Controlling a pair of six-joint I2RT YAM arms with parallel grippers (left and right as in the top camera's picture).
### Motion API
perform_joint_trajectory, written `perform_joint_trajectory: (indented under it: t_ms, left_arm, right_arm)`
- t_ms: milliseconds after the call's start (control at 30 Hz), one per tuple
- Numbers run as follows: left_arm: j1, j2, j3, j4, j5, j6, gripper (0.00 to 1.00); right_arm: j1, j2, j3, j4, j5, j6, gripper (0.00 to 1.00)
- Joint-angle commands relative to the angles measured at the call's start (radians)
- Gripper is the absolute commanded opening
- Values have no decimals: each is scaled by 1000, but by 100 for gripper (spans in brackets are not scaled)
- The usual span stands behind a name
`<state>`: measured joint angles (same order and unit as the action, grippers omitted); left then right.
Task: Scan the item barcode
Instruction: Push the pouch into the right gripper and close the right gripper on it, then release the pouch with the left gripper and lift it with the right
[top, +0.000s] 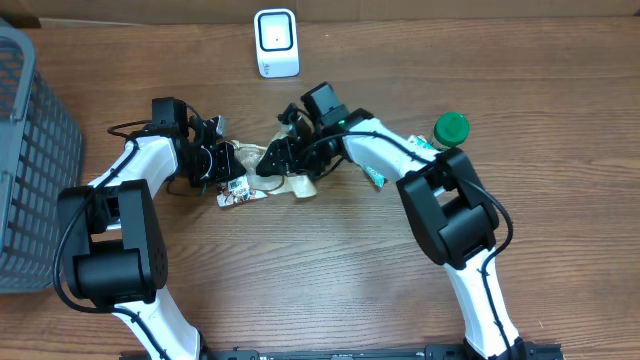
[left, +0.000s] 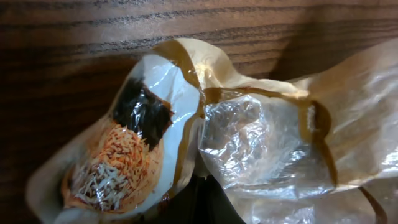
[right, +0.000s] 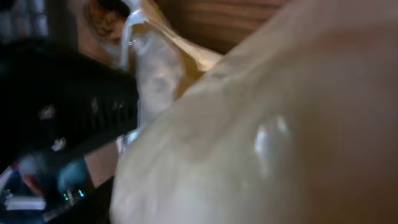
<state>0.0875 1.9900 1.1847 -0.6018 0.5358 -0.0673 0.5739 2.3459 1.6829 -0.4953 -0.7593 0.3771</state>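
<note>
Right now the left gripper (top: 218, 162) is pinched tight, and from where I stand it looks to have the left edge of the crinkled snack packet (top: 262, 182) nipped between its jaws. The right gripper (top: 278, 152) is down on the packet's other side, its camera smothered in shiny wrap, so I cannot tell how wide its jaws stand or whether they have a hold. The packet lies slack and creased on the table (top: 330, 270) between the two. A small white printed patch (top: 236, 192) at its lower corner may be the barcode, but it is too small to be sure. To do this well I'd want both sides held firmly, the wrap pulled flat, then that patch turned square towards the white scanner (top: 276, 42), which stands well apart at the far edge
</note>
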Motion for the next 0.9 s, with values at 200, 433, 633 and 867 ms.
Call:
perform_joint_trajectory:
  t_ms: [200, 433, 633, 867]
  left_arm:
    - [-7, 132, -83, -30, -199, 21, 4]
    - [-7, 91, -8, -121, -200, 80, 4]
    - [18, -31, 195, -317, -207, 111, 4]
    - [91, -182, 397, -484, -210, 121, 6]
  right_arm:
    - [-7, 35, 6, 49, 6, 45, 29]
    - [-72, 26, 7, 33, -71, 42, 14]
    - [-130, -56, 8, -63, -118, -46, 9]
    - [-180, -276, 8, -283, -119, -236, 8]
